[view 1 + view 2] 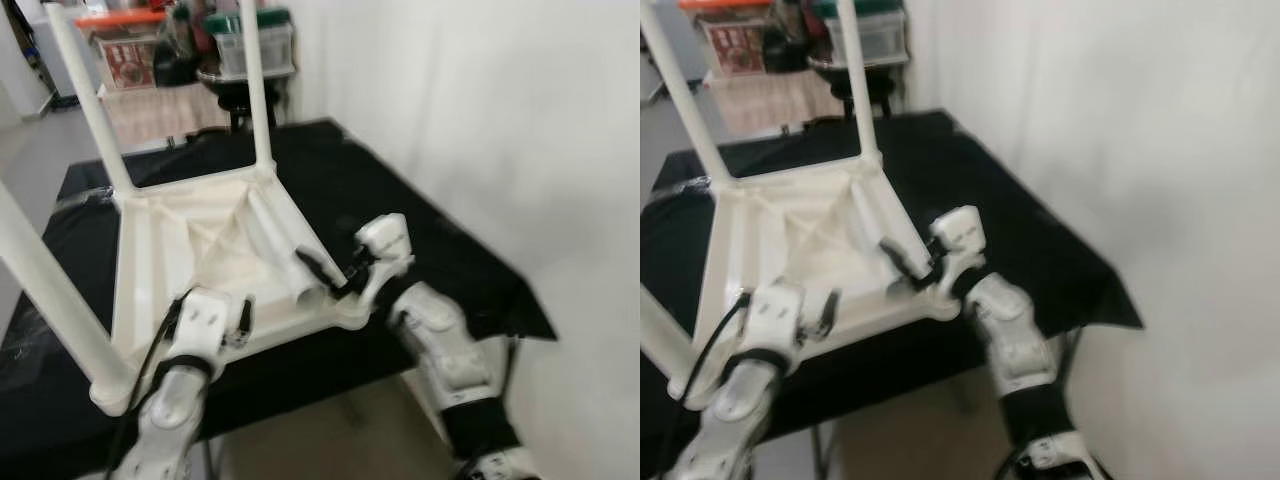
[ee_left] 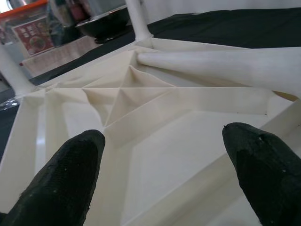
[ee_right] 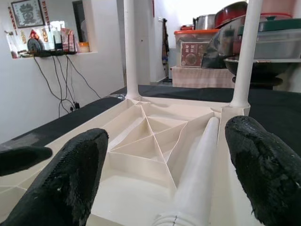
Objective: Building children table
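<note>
1 upturned tabletop (image 1: 200,250) bears 3 upright legs (image 1: 255,85), 1 loose leg (image 1: 280,245); both grippers (image 1: 325,272) gape.

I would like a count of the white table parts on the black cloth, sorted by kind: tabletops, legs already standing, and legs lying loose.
Upturned tabletop: 1
Legs standing in its corners: 3
Loose leg lying inside it: 1
Total: 5 parts

The right hand, open, is at the loose leg's near end; the left hand, open, is over the near edge.
</note>
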You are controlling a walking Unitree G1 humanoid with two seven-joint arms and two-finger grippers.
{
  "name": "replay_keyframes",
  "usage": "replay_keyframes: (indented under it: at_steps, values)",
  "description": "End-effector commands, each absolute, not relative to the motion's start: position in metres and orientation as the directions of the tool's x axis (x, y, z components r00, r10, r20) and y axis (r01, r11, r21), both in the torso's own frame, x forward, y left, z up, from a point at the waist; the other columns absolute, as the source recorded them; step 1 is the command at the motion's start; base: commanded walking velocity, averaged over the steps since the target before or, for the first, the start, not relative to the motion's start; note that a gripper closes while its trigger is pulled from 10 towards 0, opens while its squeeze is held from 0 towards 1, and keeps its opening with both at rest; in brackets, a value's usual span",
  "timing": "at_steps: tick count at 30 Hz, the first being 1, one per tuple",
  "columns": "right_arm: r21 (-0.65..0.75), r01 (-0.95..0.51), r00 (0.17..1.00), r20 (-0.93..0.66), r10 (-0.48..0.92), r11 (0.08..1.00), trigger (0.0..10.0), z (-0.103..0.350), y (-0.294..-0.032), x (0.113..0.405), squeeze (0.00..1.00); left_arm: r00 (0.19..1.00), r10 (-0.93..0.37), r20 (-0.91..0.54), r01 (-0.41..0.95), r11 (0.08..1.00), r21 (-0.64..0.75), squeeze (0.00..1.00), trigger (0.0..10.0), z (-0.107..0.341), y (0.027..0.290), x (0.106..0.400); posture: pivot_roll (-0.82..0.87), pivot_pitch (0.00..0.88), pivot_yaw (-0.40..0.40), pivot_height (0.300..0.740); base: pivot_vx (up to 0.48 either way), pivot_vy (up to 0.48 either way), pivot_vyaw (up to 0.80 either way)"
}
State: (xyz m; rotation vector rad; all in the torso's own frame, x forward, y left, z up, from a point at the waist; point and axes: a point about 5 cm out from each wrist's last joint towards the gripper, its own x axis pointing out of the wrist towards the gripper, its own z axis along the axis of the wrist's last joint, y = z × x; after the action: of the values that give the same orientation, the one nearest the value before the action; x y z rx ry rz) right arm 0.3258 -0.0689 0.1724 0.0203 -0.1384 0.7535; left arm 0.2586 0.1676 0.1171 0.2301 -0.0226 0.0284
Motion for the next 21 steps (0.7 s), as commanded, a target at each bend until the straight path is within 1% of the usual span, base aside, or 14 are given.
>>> replay_keyframes:
  at_steps: [1,2,6,10,15,17,18,21]
  values:
    - [-0.035,-0.669,0.733,0.137,0.667,0.742,10.0,0.174,-0.076,0.328,0.0,0.999,0.009,0.032,-0.016,0.971,0.241,0.0,10.0,0.119,0.164,0.26,-0.06,0.0,0.026,0.74,0.0,0.0,-0.8]
    - [-0.04,-0.661,0.737,0.148,0.659,0.749,10.0,0.175,-0.076,0.328,0.0,0.999,0.006,0.033,-0.014,0.97,0.243,0.0,10.0,0.119,0.164,0.26,-0.06,0.0,0.026,0.74,0.0,0.0,-0.8]
    - [-0.067,-0.667,0.729,0.144,0.669,0.742,10.0,0.175,-0.074,0.326,0.0,0.999,0.0,0.036,-0.009,0.967,0.254,0.0,10.0,0.12,0.163,0.259,-0.06,0.0,0.029,0.74,0.0,0.0,0.0]
    - [-0.069,-0.696,0.701,0.155,0.697,0.715,10.0,0.176,-0.073,0.322,0.0,0.999,-0.007,0.037,-0.002,0.967,0.256,0.0,10.0,0.12,0.162,0.259,-0.07,0.0,0.029,0.74,0.0,0.0,0.0]
    - [-0.123,-0.725,0.661,0.153,0.735,0.678,10.0,0.177,-0.074,0.319,0.0,0.999,-0.012,0.033,0.003,0.965,0.261,0.0,10.0,0.119,0.162,0.258,-0.06,0.0,0.031,0.74,0.0,0.0,0.0]
    - [-0.179,-0.74,0.633,0.144,0.761,0.649,10.0,0.177,-0.077,0.317,0.0,1.0,-0.012,0.027,0.005,0.965,0.261,0.0,10.0,0.118,0.162,0.257,-0.06,0.0,0.031,0.74,0.0,0.0,0.0]
    - [-0.179,-0.74,0.633,0.144,0.761,0.649,10.0,0.177,-0.077,0.317,0.0,1.0,-0.012,0.027,0.005,0.965,0.261,0.0,10.0,0.118,0.162,0.257,-0.06,0.0,0.031,0.74,0.0,0.0,0.0]
    - [-0.355,-0.733,0.6,0.062,0.797,0.58,10.0,0.171,-0.09,0.314,0.0,0.999,-0.025,-0.023,0.03,0.973,0.227,0.0,10.0,0.112,0.164,0.251,-0.06,0.0,0.033,0.74,0.0,0.0,0.0]
